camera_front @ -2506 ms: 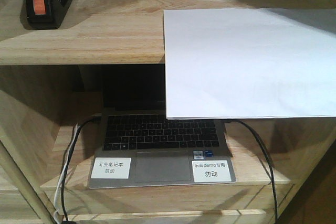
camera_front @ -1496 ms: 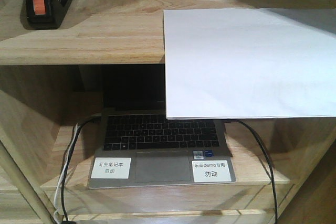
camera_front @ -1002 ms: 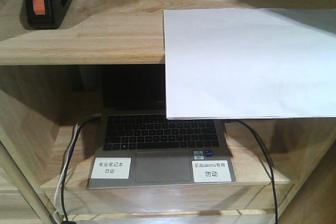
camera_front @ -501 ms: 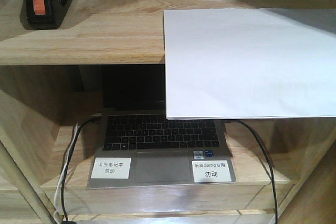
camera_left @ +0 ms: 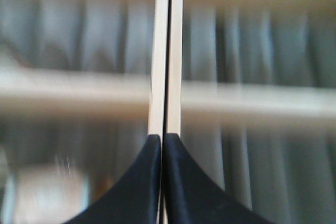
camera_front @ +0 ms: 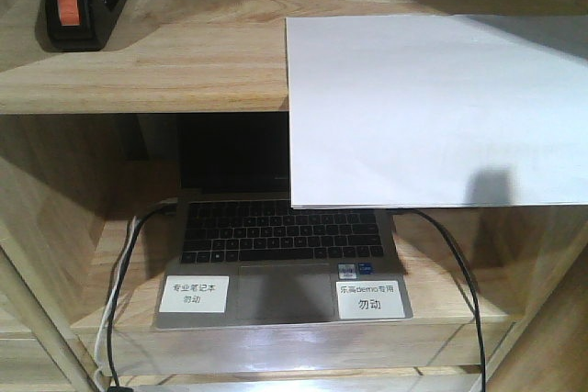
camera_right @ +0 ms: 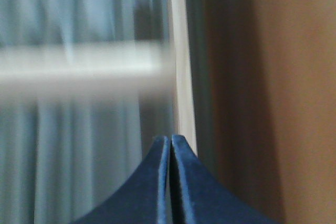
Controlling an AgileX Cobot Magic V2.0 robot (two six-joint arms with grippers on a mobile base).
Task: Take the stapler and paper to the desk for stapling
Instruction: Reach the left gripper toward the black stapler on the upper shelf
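Closest to the cameras, the left gripper shows its two black curved fingers pressed flat together with nothing between them. The right gripper is likewise clenched on nothing, its dark tips meeting along a thin seam. Both wrist views are blurred, showing only pale vertical strips and a soft horizontal band, so how far either arm stands from the shelving cannot be told, and neither arm appears in the front view. There, an open grey laptop with two white stickers sits on the lower board of a light wooden shelf unit, with dark cables trailing on either side. Above it, on the upper board, lies the paper, a plain white blank sheet on the right. Its near edge juts out over the board's front lip, and its right side is cut off by the frame. A faint grey shadow falls on that overhanging edge. Farthest back, at the left rear of the same board, the small black stapler with its orange-red patch lies with its long axis running front to back. The stapler lies to the left and the sheet to the right, so the left arm is probably better placed for the stapler and the right for the free paper edge. No desk shows in any view.
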